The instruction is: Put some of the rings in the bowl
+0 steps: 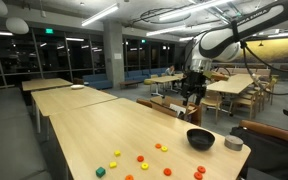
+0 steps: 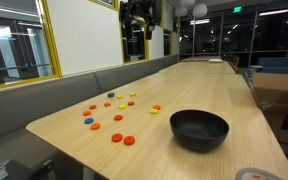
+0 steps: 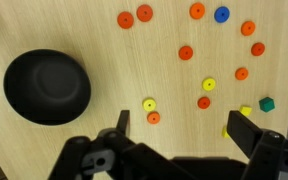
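Rings: tiny, light, stiff, prob. slippery; pinch across outer edge. Claw jaws apart, empty; nearest ring just ahead.

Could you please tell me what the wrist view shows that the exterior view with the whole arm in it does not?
Only the wrist view: the gripper with its jaws plainly open, and a blue piece that is out of frame in the exterior view. Only the exterior view: the arm and other tables. Both: the bowl, a grey container, the orange, red and yellow rings and a green cube.
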